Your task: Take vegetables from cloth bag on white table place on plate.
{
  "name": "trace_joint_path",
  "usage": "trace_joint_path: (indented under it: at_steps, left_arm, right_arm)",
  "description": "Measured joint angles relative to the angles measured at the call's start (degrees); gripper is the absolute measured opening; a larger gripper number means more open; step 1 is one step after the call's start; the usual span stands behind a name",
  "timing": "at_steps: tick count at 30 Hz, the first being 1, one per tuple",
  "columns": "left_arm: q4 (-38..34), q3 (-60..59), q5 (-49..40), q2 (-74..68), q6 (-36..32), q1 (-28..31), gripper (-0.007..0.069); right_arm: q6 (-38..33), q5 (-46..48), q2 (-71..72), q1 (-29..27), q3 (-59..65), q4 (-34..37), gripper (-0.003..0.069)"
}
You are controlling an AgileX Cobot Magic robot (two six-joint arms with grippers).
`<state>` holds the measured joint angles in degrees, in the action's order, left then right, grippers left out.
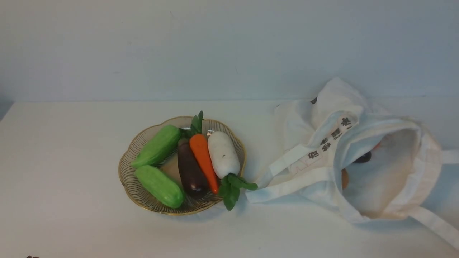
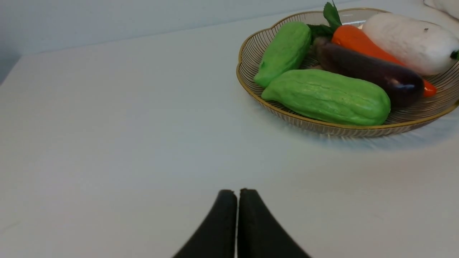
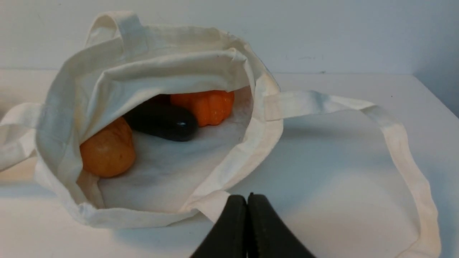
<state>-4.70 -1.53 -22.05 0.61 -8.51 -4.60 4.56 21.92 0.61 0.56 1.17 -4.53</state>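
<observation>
Five vegetables sit in the glass dish [image 1: 166,214], left of centre on the worktop [image 1: 150,236]; I judge they were laid there as the finished part of the job. Leftmost come two green gourds [image 1: 157,146] [image 1: 160,186], one farther from me and one nearer, tucked against the left of the dish; next lies the eggplant [image 1: 191,168], then the carrot [image 1: 203,157], then the white radish [image 1: 223,154], side by side, probably so that all fit; the radish's leaves [image 1: 231,188] spill over the near right rim.

My left fingers [image 2: 238,195] are closed together with nothing between them; my right fingers [image 3: 247,200] are likewise shut and bare, pointing forward by the bag's mouth.

Right of the dish the cloth bag [image 1: 426,172] lies on its side, mouth gaping toward the near right, which should let me reach in; inside I see a round brown vegetable [image 3: 107,150], a dark glossy one [image 3: 165,120] and an orange lobed one [image 3: 208,105], so work remains; the drooping upper cloth could snag me, and I would open my right fingers before entering.

Underneath, the worktop is white and matte; behind its far edge rises a plain pale wall [image 1: 215,46], bluish in soft light.
</observation>
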Motion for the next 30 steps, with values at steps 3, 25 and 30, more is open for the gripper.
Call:
trace_joint_path:
  at_steps: [3, 25, 30]
  left_arm:
    - [0.00, 0.00, 0.00, 0.00, 0.00, 0.00, -0.0008]
    - [0.00, 0.00, 0.00, 0.00, 0.00, 0.00, -0.0008]
    - [0.00, 0.00, 0.00, 0.00, 0.00, 0.00, -0.0008]
  right_arm:
    - [0.00, 0.00, 0.00, 1.01, 0.00, 0.00, -0.0015]
    - [0.00, 0.00, 0.00, 1.13, 0.00, 0.00, -0.0015]
    - [0.00, 0.00, 0.00, 1.13, 0.00, 0.00, -0.0015]
